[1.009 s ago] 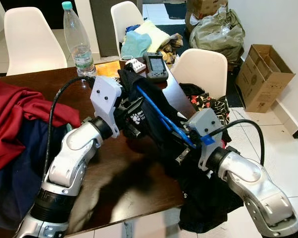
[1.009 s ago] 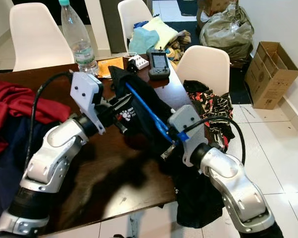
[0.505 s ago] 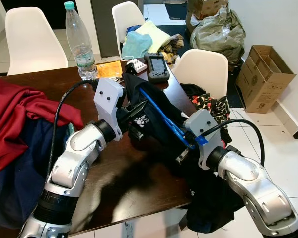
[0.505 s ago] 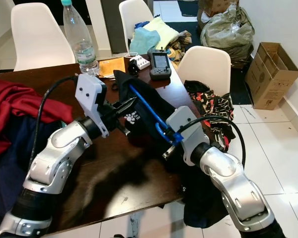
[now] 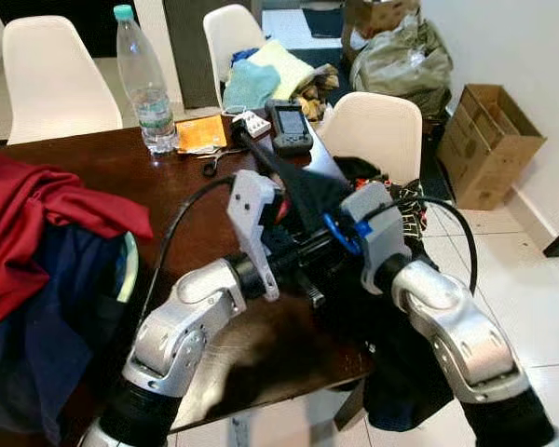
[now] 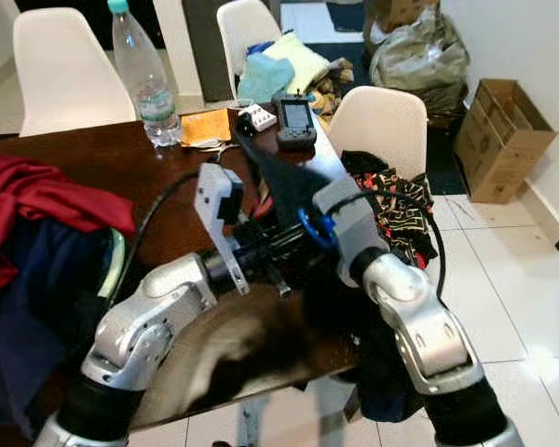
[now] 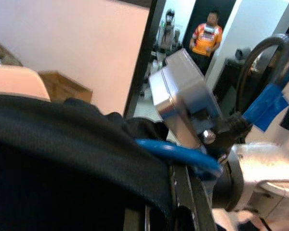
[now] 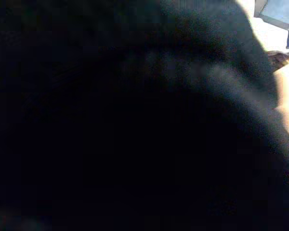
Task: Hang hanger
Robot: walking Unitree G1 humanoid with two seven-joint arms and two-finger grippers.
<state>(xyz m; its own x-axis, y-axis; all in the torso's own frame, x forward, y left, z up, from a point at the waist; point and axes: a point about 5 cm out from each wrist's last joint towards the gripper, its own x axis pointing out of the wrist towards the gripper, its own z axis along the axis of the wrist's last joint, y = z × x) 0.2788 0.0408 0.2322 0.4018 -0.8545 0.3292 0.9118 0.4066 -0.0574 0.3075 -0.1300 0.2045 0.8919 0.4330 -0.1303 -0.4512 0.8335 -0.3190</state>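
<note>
1. Dark wooden surface (image 5: 93,177) spreading across the middle of the scene, with white chairs (image 5: 47,79) at its far side and one more (image 5: 377,130) at its right end.
2. Red garment (image 5: 37,233) heaped over dark blue cloth (image 5: 37,345) on the surface's left part.
3. Black garment (image 5: 307,200) raised above the surface's right edge between both arms, its lower part hanging off the edge toward the tiled floor (image 5: 531,279).
4. Brown cardboard box (image 5: 484,140) open on the floor by the right wall; grey-green bag (image 5: 401,56) behind the far chairs.
5. Left tool (image 5: 303,265) reaching rightward under the black garment, fingers buried in cloth; whether open or closed, cannot tell.
6. Right tool (image 5: 331,237) pressed into the same cloth just beside the left one; grip hidden, cannot tell; right wrist view almost wholly dark cloth.
7. Blue hanger (image 5: 340,231) poking out of the black garment between the two wrists, seen as a blue strip (image 7: 178,151) over black cloth in the left wrist view.
8. Clear water bottle (image 5: 142,88) upright at the far edge.
9. Handheld device (image 5: 289,126), orange packet (image 5: 200,135) and scissors (image 5: 211,165) lying near the far right corner.
</note>
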